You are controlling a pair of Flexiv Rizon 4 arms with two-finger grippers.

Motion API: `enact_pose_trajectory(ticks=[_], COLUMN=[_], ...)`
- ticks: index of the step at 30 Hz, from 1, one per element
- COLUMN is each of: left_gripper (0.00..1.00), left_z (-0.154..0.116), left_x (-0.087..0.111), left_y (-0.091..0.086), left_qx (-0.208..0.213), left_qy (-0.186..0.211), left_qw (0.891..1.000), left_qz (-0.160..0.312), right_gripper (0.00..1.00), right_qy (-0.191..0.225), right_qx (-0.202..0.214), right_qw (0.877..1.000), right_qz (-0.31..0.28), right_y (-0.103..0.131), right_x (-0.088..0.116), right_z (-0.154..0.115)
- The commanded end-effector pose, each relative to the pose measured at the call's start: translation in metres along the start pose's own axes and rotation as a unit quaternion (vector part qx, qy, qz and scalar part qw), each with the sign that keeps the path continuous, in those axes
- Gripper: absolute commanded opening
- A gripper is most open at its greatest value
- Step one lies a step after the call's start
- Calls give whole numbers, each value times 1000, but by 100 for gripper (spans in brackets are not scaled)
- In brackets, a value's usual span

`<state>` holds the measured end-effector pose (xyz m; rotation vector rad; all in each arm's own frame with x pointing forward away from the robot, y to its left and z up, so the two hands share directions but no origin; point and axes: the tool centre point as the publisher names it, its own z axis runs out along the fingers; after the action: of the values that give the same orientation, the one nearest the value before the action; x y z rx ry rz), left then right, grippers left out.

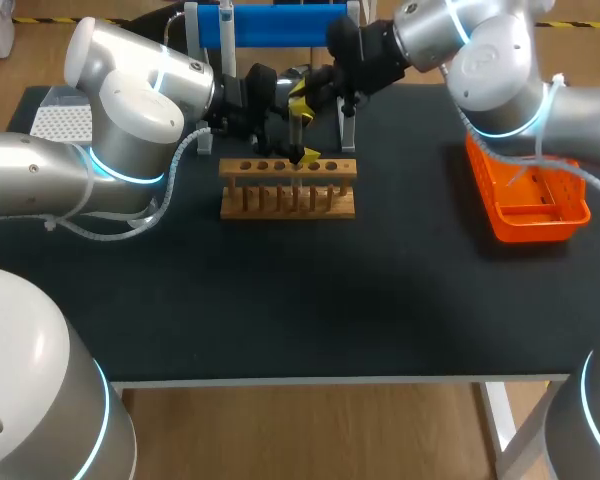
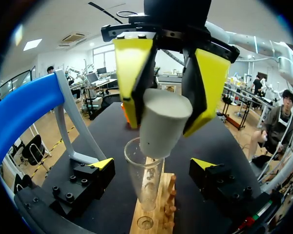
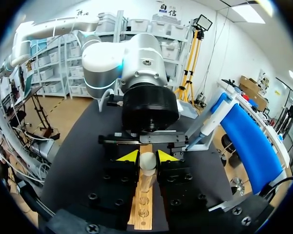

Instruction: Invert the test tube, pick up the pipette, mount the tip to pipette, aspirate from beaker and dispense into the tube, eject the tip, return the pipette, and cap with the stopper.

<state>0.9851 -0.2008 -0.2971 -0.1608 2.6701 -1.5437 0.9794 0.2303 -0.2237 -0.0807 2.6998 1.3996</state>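
A wooden tube rack stands mid-table with a glass test tube upright in one of its holes. My right gripper hangs over that tube, shut on a white stopper. The stopper is tilted, and its narrow end sits at the tube's rim. In the right wrist view the stopper shows between the yellow tips, with the tube and rack below. My left gripper is low behind the rack, open, with one finger on each side of the tube and neither touching it.
An orange basket sits at the right of the table. A blue pipette stand rises behind the rack, close to both grippers. A white tip box lies at the back left.
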Motion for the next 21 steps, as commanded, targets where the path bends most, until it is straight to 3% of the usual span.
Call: enact_pose_trajectory(ticks=[1, 21], left_gripper=[100, 100], left_z=[1, 1], left_x=[-1, -1], left_y=[1, 1], left_qx=[1, 1], left_qy=[1, 1], left_qw=[1000, 1000], left_qz=[0, 0], right_gripper=[0, 0], right_qy=[-4, -3], right_qx=[-9, -4], right_qw=[1000, 1000], right_qz=[-3, -2], right_y=[-1, -4], right_x=[0, 0], right_z=[-1, 3])
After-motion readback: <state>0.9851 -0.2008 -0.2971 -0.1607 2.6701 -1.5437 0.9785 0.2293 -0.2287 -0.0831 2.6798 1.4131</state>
